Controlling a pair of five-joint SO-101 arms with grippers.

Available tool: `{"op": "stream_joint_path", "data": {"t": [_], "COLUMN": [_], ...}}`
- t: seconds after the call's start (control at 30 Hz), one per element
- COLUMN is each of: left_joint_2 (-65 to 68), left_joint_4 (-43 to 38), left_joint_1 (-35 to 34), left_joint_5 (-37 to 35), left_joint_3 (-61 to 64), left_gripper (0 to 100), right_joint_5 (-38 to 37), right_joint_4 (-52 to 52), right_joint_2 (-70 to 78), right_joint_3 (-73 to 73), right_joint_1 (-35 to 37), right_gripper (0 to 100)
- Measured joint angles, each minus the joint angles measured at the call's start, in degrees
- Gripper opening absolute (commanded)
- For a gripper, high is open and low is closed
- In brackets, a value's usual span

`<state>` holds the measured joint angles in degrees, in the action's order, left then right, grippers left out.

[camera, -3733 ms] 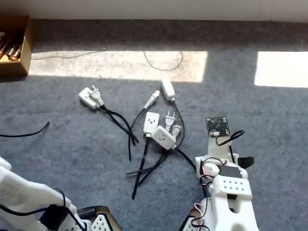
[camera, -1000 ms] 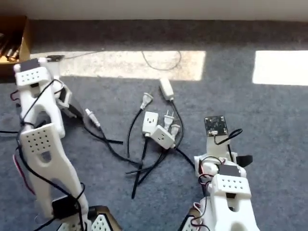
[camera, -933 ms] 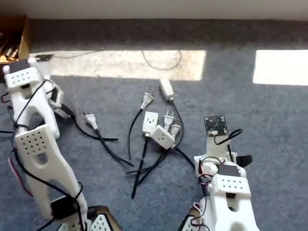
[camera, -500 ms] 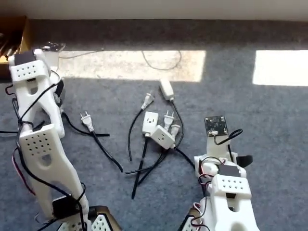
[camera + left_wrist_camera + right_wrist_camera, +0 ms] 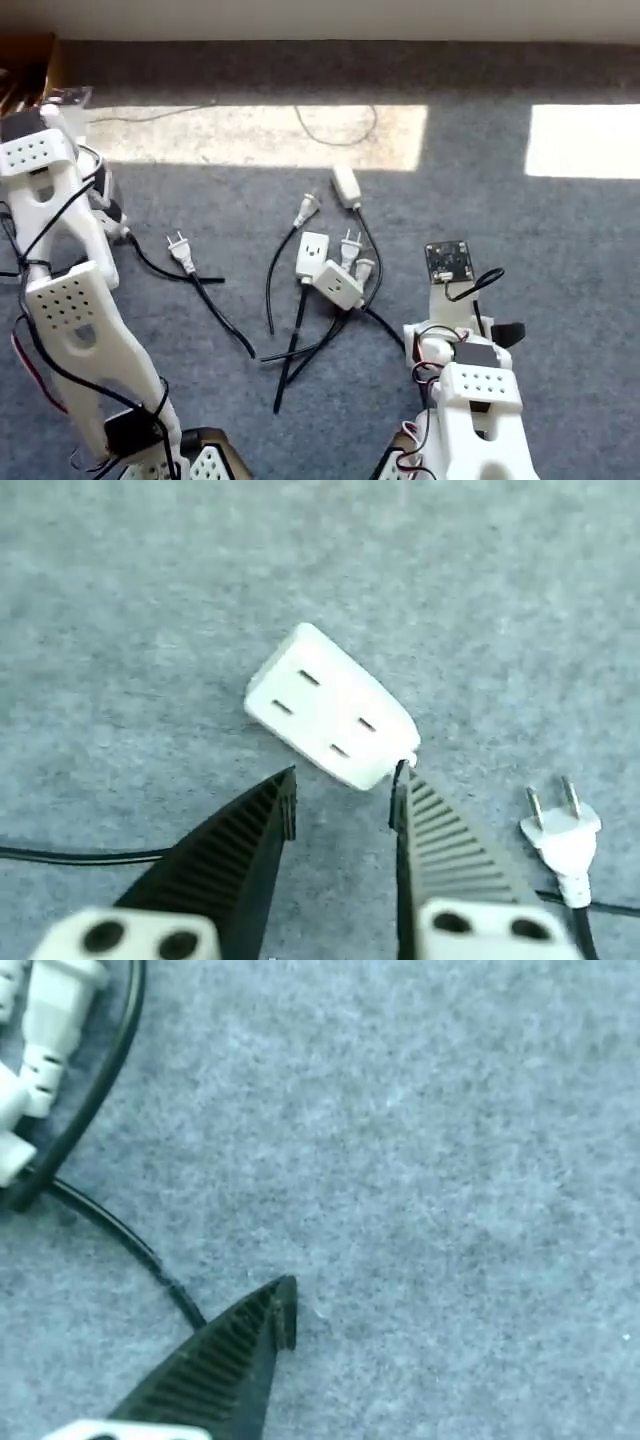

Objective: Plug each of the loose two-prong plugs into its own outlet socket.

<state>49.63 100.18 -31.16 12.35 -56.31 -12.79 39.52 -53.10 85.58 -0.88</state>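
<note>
Two dark fingers of your left hand stand apart, holding nothing, tips just beside the white two-outlet socket block on the grey carpet, arm stretched far forward; a loose white two-prong plug lies near

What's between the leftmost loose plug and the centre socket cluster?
In the high view, between the leftmost plug and the sockets: bare carpet, crossed by one black cord from a second plug.
</note>
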Motion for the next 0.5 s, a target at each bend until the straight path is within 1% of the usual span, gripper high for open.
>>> {"op": "stream_joint_path", "data": {"t": [0.1, 0.27, 0.5], "left_joint_2": [0.00, 0.26, 6.07], "left_joint_4": [0.00, 0.00, -0.97], "left_joint_1": [-0.97, -0.79, 0.79], "left_joint_5": [-3.69, -7.30, -13.01], "left_joint_3": [-1.49, -1.58, -2.29], "left_gripper": [19, 19, 19], "right_joint_5": [0.00, 0.00, 0.00], "right_joint_4": [0.00, 0.00, 0.00], "right_joint_2": [0.00, 0.00, 0.00], "right_joint_3": [0.00, 0.00, 0.00], "right_joint_1": [0.00, 0.00, 0.00], "right_gripper": [55.3, 55.3, 55.3]}}
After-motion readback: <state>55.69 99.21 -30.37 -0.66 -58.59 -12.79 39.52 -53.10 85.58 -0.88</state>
